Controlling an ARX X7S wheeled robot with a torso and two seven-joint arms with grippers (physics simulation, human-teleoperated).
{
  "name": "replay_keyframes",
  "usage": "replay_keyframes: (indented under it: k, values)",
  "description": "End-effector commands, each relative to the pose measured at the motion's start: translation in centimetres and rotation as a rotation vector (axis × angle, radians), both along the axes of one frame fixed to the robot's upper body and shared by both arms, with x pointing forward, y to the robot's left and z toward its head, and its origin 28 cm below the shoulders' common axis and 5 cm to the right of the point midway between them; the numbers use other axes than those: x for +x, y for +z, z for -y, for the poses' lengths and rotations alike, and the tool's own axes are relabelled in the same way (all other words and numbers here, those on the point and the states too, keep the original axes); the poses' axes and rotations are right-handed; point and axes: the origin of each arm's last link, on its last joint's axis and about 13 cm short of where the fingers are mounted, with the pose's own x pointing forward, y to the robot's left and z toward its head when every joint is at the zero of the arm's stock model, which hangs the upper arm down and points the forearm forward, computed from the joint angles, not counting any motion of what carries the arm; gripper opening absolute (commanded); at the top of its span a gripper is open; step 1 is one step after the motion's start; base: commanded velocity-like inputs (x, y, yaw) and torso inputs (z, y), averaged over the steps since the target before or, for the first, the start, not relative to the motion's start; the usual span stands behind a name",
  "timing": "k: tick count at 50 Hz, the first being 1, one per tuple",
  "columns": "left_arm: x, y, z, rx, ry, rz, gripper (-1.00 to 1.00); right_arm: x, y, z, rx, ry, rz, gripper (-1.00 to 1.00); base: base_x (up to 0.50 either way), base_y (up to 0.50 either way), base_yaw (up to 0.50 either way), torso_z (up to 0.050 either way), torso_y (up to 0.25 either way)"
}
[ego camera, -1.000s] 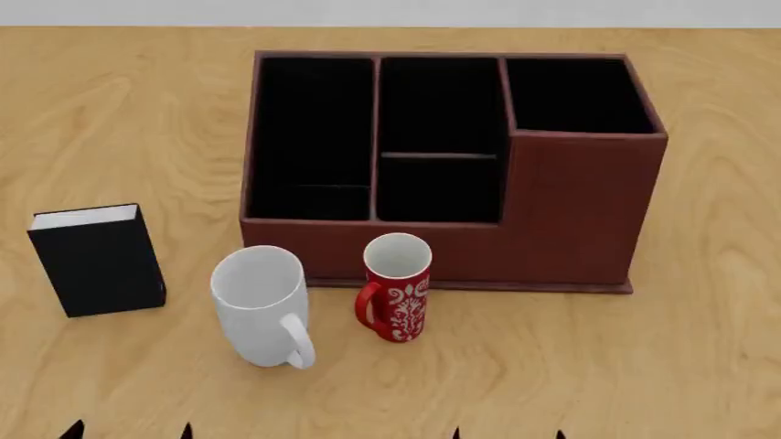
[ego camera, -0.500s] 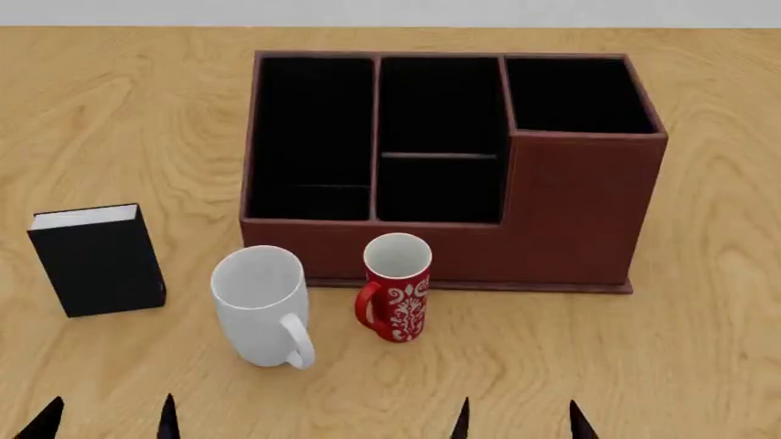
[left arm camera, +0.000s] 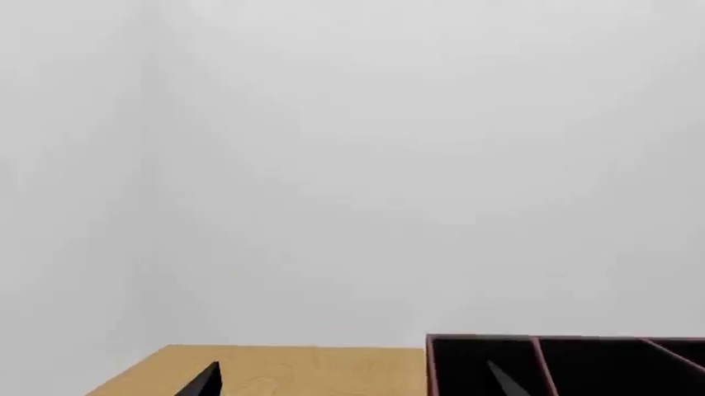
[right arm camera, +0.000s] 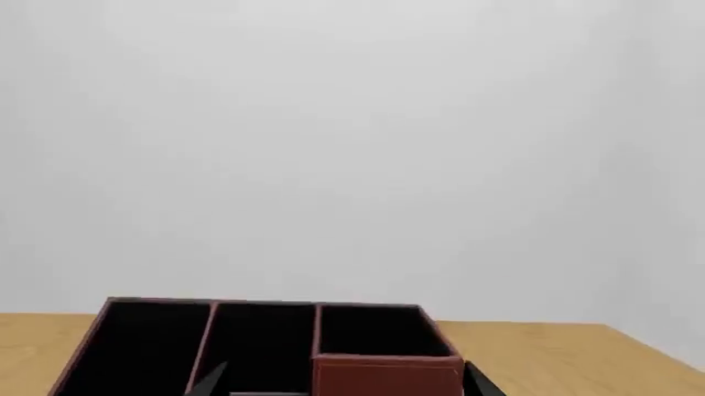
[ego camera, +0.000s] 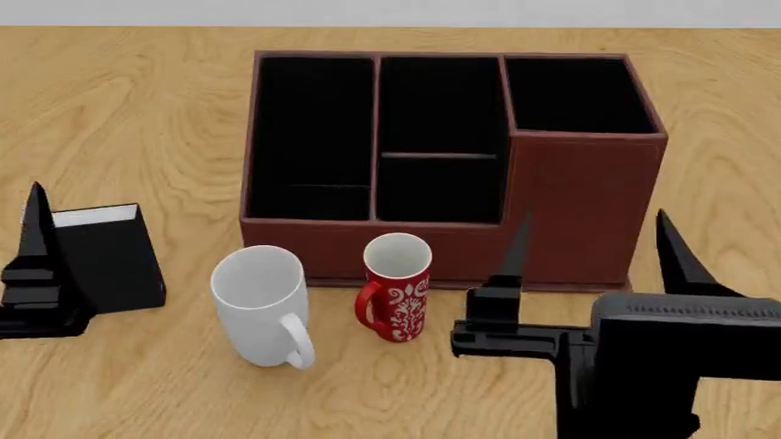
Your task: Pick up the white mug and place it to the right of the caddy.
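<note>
White mug [ego camera: 262,305] upright on worktop [ego camera: 134,119], at 7 o'clock of caddy [ego camera: 454,165], red mug [ego camera: 396,285] just beside. Right claw [ego camera: 590,251] spread wide, empty; left claw [ego camera: 37,240] holds nothing, spread wide too. Suggest approach clear of red mug, grip mug wall, avoid handle.

bare simulated room: wooden table [ego camera: 683,82], blank white wall [right arm camera: 352,148].

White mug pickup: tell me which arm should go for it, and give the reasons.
Left, probably. The white mug stands on the left half of the table, nearer the left gripper by the black box. The right gripper is open too, but the red floral mug stands between it and the target.
</note>
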Motion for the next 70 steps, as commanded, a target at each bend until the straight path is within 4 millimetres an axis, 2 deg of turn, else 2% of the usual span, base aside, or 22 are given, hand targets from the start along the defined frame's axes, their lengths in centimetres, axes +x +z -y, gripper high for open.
replay_keyframes:
  k: [1, 9, 19, 25, 42, 70]
  values:
    - [-2.2, 5.8, -1.9, 0.078, 0.088, 0.153, 1.0, -0.1, 4.8, 1.6, -0.052, -0.064, 0.11, 1.0, 0.0, 0.0, 0.0, 0.0, 0.0]
    - [-4.0, 8.3, -3.4, 0.113, 0.196, 0.229, 1.0, -0.4, 6.6, 2.7, -0.078, -0.104, 0.143, 1.0, 0.0, 0.0, 0.0, 0.0, 0.0]
    - [-8.0, 10.9, -6.1, 0.144, 0.375, 0.322, 1.0, -1.3, 8.5, 3.9, -0.103, -0.152, 0.185, 1.0, 0.0, 0.0, 0.0, 0.0, 0.0]
    - [-9.9, 12.1, -5.9, 0.155, 0.41, 0.362, 1.0, -1.7, 8.9, 4.3, -0.105, -0.176, 0.19, 1.0, 0.0, 0.0, 0.0, 0.0, 0.0]
    - [-9.6, 12.8, -5.5, 0.139, 0.396, 0.407, 1.0, -1.6, 8.4, 4.1, -0.095, -0.163, 0.183, 1.0, 0.08, -0.1, 0.0, 0.0, 0.0]
    - [-9.6, 12.7, -5.6, 0.133, 0.397, 0.417, 1.0, -1.1, 8.3, 3.5, -0.116, -0.136, 0.175, 1.0, 0.17, -0.17, 0.0, 0.0, 0.0]
